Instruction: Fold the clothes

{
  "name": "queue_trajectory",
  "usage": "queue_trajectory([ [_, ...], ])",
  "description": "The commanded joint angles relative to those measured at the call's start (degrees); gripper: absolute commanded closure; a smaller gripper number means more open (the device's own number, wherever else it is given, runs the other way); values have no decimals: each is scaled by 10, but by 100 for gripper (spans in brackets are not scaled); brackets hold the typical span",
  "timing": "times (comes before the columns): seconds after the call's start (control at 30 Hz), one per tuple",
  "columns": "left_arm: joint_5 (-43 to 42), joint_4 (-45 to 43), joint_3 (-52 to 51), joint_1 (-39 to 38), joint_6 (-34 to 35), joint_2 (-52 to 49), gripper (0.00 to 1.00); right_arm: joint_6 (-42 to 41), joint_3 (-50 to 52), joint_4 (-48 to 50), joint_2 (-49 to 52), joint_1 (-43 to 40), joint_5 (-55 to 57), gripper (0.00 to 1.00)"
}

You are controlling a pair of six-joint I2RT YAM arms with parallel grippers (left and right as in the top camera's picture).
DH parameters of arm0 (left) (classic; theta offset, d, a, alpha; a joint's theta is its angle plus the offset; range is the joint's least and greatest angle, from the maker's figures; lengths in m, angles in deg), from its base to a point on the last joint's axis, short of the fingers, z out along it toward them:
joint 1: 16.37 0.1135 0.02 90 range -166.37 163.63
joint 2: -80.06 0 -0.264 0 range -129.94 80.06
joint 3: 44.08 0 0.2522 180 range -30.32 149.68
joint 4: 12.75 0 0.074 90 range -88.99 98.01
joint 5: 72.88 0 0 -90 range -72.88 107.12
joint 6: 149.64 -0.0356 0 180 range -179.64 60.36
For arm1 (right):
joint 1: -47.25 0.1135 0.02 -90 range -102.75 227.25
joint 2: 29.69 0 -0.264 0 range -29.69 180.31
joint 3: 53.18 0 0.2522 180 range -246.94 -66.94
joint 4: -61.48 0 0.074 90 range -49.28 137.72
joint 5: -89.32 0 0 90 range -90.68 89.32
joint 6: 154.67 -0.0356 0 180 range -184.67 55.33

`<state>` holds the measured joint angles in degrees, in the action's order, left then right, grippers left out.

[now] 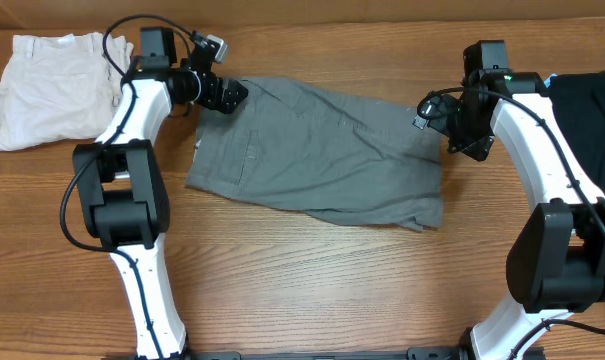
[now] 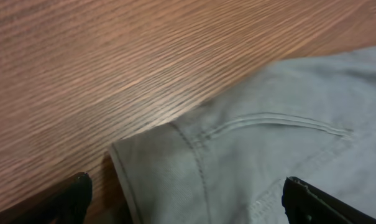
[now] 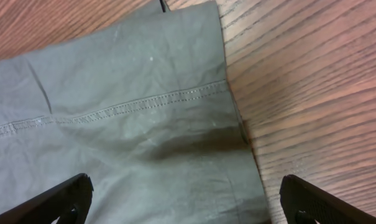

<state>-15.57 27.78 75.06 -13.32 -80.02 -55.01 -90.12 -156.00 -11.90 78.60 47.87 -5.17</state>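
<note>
**Grey shorts (image 1: pixel 317 150) laid flat, both grippers spread wide at the ends**

Grey shorts are seen spread across the middle of the wooden table (image 1: pixel 312 290). The waistband end is turned to the left and the leg ends to the right, and a few wrinkles are shown along the near edge.

Over at the waistband end, the left gripper (image 1: pixel 227 95) is held low at the far corner of the garment. In the left wrist view its fingers (image 2: pixel 79 193) are parted wide. A corner of the grey cloth and a double-stitched pocket seam (image 2: pixel 281 121) are framed between them. Nothing is clamped there, and whether the fingertips are touching the cloth cannot be told.

Across to the other side now: the right gripper (image 1: pixel 450 135) is placed at the far right corner of the shorts, beside the leg opening. In the right wrist view its fingers (image 3: pixel 69 196) are likewise set well apart. The stitched hem (image 3: pixel 144 102) is seen running across the cloth between them, and the cloth's edge is laid on bare wood just to the right. No fabric is pinched on this side either.

Off in the far left corner, cream-white shorts (image 1: pixel 52 85) are laid folded, well apart from the grey pair, and their right edge is overlapped by the left arm. At the right edge, a black cloth (image 1: pixel 592 120) is partly seen behind the right arm.
</note>
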Motion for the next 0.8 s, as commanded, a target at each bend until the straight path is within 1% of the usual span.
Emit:
queue_trajectory([
  [0.0, 29, -11, 17, -2, 44, -6, 0, -1, -1, -2, 0, 0, 3, 0],
  [0.3, 31, 2, 16, 4, 54, -6, 0, -1, -1, -3, 0, 0, 3, 0],
  [0.33, 31, 3, 16, 4, 54, -6, 6, -1, -1, -2, 0, 0, 3, 0],
  [0.37, 30, 3, 16, 4, 54, -6, 24, -1, -1, -2, 0, 0, 3, 0],
  [0.4, 30, 3, 16, 3, 54, -6, 33, -1, -1, -1, 0, 0, 3, 0],
  [0.43, 30, 4, 16, 3, 54, -6, 45, -1, -1, -1, 0, 0, 3, 0],
  [0.47, 31, 5, 16, 3, 54, -6, 52, -1, -1, -1, 0, 0, 3, 0],
  [0.53, 31, 5, 16, 3, 54, -6, 48, -1, -1, -1, 0, 0, 3, 0],
  [0.57, 30, 4, 16, 3, 54, -6, 48, -1, -1, -1, 0, 0, 3, 0],
  [0.6, 31, 4, 16, 3, 54, -6, 52, -1, -1, -1, 0, 0, 3, 0],
  [0.7, 30, 4, 16, 3, 54, -6, 78, -1, -1, -1, 0, 0, 3, 0],
  [0.73, 31, 4, 16, 3, 55, -6, 86, -1, -1, -1, 0, 0, 3, 0],
  [0.77, 31, 4, 16, 3, 57, -6, 96, -1, -1, -1, 0, 0, 3, 0],
])
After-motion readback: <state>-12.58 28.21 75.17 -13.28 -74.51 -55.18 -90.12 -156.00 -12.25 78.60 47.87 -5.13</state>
